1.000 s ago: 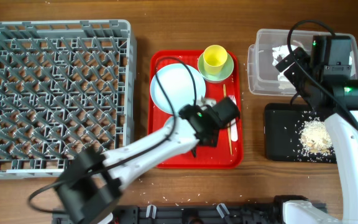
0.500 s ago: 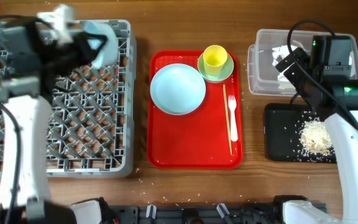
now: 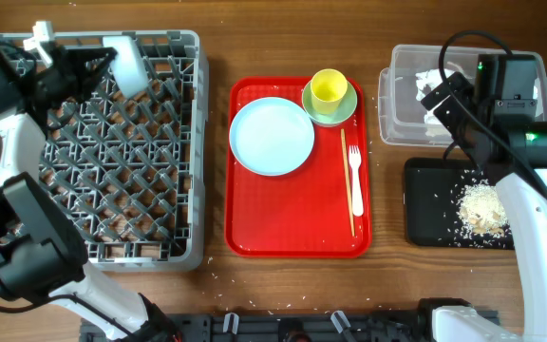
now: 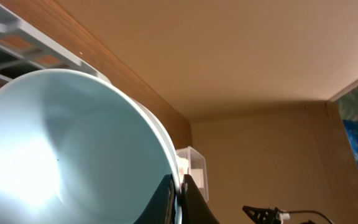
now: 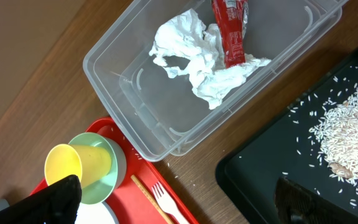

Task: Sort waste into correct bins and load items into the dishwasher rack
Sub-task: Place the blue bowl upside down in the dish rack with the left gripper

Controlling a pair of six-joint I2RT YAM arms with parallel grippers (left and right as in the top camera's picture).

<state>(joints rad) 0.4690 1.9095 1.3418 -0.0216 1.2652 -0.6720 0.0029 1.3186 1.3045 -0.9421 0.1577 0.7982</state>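
Note:
My left gripper [image 3: 110,63] is shut on the rim of the pale blue bowl [image 3: 128,64] and holds it tilted over the far edge of the grey dishwasher rack [image 3: 27,252]. In the left wrist view the bowl [image 4: 61,155] fills the left side, its rim pinched between my fingers [image 4: 179,194]. The plate [image 3: 272,136], the yellow cup [image 3: 329,87] in the green bowl [image 3: 346,109], the fork [image 3: 355,180] and the chopsticks [image 3: 348,180] lie on the red tray. My right gripper [image 3: 442,92] is open and empty above the clear tub [image 5: 135,118], which holds the tissue [image 5: 191,50] and the red wrapper [image 5: 230,31].
The black tray [image 3: 425,204] at the right holds beige food scraps [image 3: 482,207]. The red serving tray [image 3: 292,223] lies between the rack and the bins. A few crumbs are scattered on the wooden table near the front edge.
My left arm left the red tray and swung over to the rack's back part with the pale blue bowl in its grip. The right arm has not moved.

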